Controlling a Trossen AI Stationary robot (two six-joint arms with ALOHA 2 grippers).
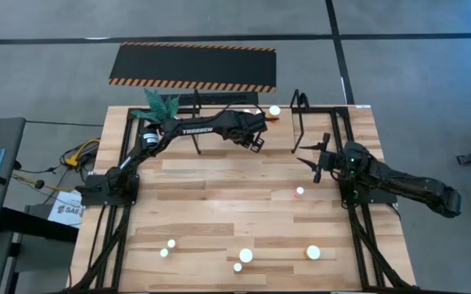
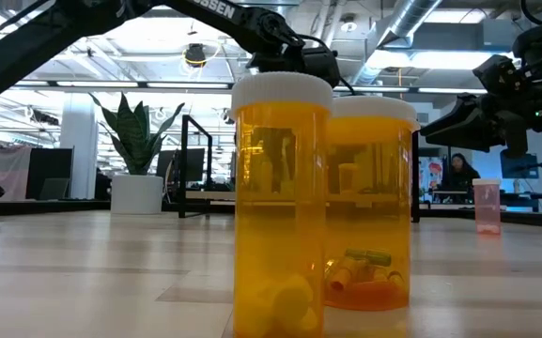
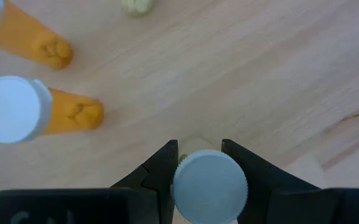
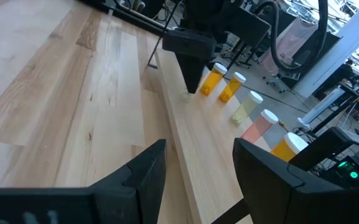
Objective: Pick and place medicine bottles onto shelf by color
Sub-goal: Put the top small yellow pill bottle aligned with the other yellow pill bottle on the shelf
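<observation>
My left gripper reaches down over the shelf at the table's far side, shut on a small pale bottle with a white cap. On the shelf board stand two orange bottles, a pale one, a pink one and another orange one, all upright on their bases. My right gripper waits open at the table's right, holding nothing. Several loose bottles stand near the front edge, and a pink one stands mid-table. My left gripper pinches the pale bottle between its two fingers, which flank it just below the white cap. The fingers come from above, pointing steeply down along the bottle's body. The bottle stands upright, cap up; whether its base touches the shelf board I cannot tell.
A potted plant stands at the shelf's left end. A black hazard-striped mat lies on the floor beyond the table. Two large orange bottles fill the low view. A person sits far behind.
</observation>
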